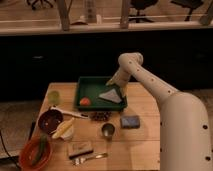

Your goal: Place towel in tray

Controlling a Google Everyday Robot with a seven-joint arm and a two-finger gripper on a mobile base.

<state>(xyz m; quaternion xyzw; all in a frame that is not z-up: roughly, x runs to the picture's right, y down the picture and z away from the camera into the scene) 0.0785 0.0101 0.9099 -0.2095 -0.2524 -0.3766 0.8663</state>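
Red plastic bowl (34, 151) sits at seven o'clock on the wooden table (135, 150), with a dark bowl (49, 120) and a banana (62, 128) just beside it toward the centre. The green tray (100, 107) lies at twelve o'clock. A small orange-red thing (85, 101) rests in its near-left corner, and the grey-blue towel (111, 95) lies flat in its right half. A blue pad (130, 121) lies near the table's middle, at four o'clock from the tray. The gripper (119, 86) hangs at the towel's two o'clock corner; it is open and grips nothing.
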